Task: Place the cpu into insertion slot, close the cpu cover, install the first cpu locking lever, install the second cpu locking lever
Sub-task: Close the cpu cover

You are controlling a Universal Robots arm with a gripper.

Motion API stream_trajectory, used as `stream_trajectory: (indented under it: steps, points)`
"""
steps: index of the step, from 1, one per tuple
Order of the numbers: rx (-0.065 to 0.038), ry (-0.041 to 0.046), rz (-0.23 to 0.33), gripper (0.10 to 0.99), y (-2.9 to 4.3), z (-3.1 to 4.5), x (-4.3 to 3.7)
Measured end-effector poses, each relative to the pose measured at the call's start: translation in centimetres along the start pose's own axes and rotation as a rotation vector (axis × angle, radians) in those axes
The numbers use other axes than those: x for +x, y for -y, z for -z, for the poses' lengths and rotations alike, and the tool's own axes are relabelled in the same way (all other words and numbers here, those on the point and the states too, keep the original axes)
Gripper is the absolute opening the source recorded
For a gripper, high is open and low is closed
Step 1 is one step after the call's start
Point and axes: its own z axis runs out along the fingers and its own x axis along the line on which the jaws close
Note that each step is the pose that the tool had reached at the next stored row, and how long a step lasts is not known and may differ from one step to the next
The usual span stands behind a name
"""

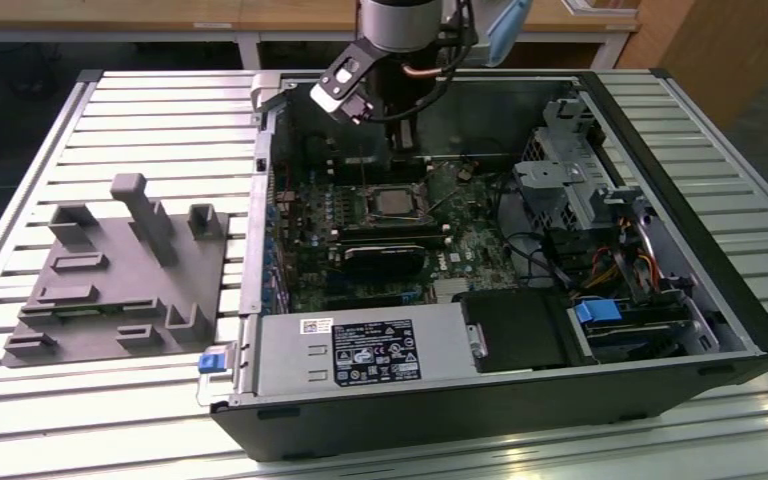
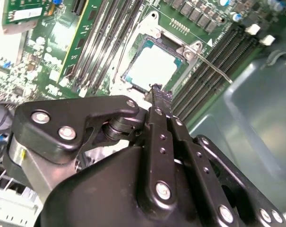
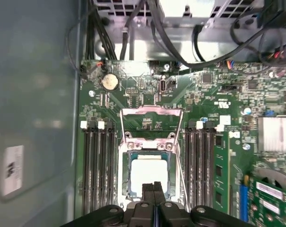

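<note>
One chip: cpu (image 3: 147, 174) seated in insertion slot (image 3: 126, 165), cpu cover (image 3: 151, 110) flipped back open. Pincer (image 3: 153, 188) narrow, empty, over cpu edge. Cover prob light, thin, stiff, hinged; push its free edge.

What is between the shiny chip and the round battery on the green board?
In the first wrist view, the open cpu cover, a silver frame, lies between the cpu and the round battery.

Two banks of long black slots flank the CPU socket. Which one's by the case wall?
The bank between the insertion slot and the grey case wall; the other bank borders a green card.
</note>
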Motion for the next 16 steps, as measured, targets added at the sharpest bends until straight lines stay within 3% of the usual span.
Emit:
stream_trajectory:
  steps: [2,7,16]
  points:
    - [0.003,-0.0012,0.0,0.106,-0.08,0.39,0.0]
    - [0.011,-0.0144,-0.001,0.106,-0.93,0.39,0.01]
    - [0.014,-0.015,-0.001,0.106,-1.62,0.34,-0.02]
